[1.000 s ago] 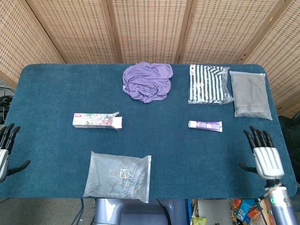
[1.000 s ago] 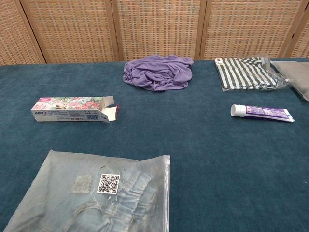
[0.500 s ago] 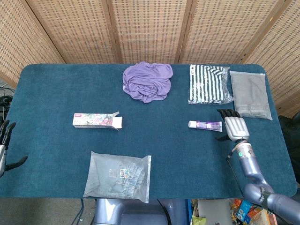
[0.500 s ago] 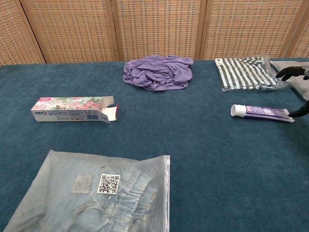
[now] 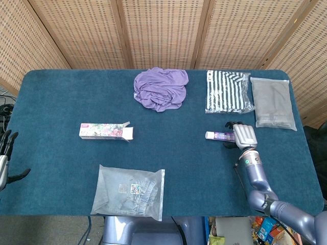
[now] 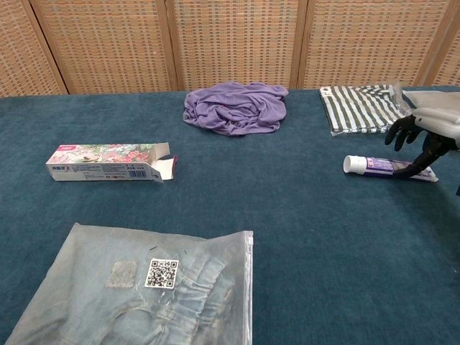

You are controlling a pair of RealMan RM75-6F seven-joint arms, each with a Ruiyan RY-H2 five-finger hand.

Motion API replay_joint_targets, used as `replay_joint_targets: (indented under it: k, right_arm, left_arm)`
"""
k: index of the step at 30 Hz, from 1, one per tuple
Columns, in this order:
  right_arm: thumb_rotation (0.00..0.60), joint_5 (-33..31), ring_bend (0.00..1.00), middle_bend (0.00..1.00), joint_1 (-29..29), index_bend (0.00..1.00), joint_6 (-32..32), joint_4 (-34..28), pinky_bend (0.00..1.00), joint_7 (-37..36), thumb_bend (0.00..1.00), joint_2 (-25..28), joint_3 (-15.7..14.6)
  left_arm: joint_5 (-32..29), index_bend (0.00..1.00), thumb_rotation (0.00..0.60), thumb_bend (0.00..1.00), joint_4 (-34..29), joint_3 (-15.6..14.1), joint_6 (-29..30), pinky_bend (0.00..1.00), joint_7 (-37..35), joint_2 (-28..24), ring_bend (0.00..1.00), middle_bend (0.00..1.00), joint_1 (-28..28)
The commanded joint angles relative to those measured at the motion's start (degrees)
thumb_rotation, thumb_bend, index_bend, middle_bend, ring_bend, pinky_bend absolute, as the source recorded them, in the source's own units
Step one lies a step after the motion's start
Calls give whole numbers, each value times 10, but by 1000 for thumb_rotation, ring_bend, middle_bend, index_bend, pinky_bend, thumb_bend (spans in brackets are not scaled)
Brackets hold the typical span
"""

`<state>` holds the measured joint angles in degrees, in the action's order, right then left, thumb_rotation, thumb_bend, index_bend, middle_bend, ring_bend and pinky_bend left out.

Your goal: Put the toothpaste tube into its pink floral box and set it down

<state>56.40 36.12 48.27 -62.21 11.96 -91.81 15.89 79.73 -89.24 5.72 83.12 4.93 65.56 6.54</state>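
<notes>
The toothpaste tube (image 5: 218,136) (image 6: 374,165) lies flat on the blue table at the right, white cap pointing left. My right hand (image 5: 243,136) (image 6: 424,140) hovers over the tube's tail end with fingers spread and arched above it; the thumb reaches down beside the tube, and nothing is lifted. The pink floral box (image 5: 104,131) (image 6: 108,162) lies on its side at the left, its right end flap open. My left hand (image 5: 5,161) hangs off the table's left edge with fingers apart, holding nothing; the chest view does not show it.
A crumpled purple cloth (image 5: 161,88) lies at the back centre. A bagged striped garment (image 5: 226,91) and a bagged grey garment (image 5: 273,102) sit at the back right, just beyond the tube. Bagged jeans (image 5: 130,191) lie near the front edge.
My right hand has moved from the table's front right corner forward and leftward, arriving over the tube's tail end. The left hand has barely shifted. Tube and box have not moved.
</notes>
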Motion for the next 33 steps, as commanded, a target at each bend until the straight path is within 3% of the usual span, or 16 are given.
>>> replay_joint_targets:
  k: [1, 22, 29, 33]
  right_arm:
    - [600, 0, 266, 356, 5, 310, -2, 8, 333, 1, 262, -9, -3]
    - [600, -5, 312, 418, 21, 386, -39, 103, 333, -4, 315, -53, -17]
    - [600, 11, 451, 562, 23, 561, -29, 123, 438, -11, 455, -66, -20]
    - [600, 39, 483, 593, 14, 596, -12, 105, 478, -38, 534, -52, -26]
  left_arm:
    - [-1, 0, 600, 162, 0, 0, 0, 0, 0, 0, 0, 0, 0]
    - [-15, 0, 600, 163, 0, 3, -4, 0, -2, -1, 0, 0, 1]
    - [-21, 0, 600, 163, 1, 4, -9, 0, 1, 2, 0, 0, 2]
    - [-24, 0, 600, 162, 2, 3, -13, 0, 5, 4, 0, 0, 4]
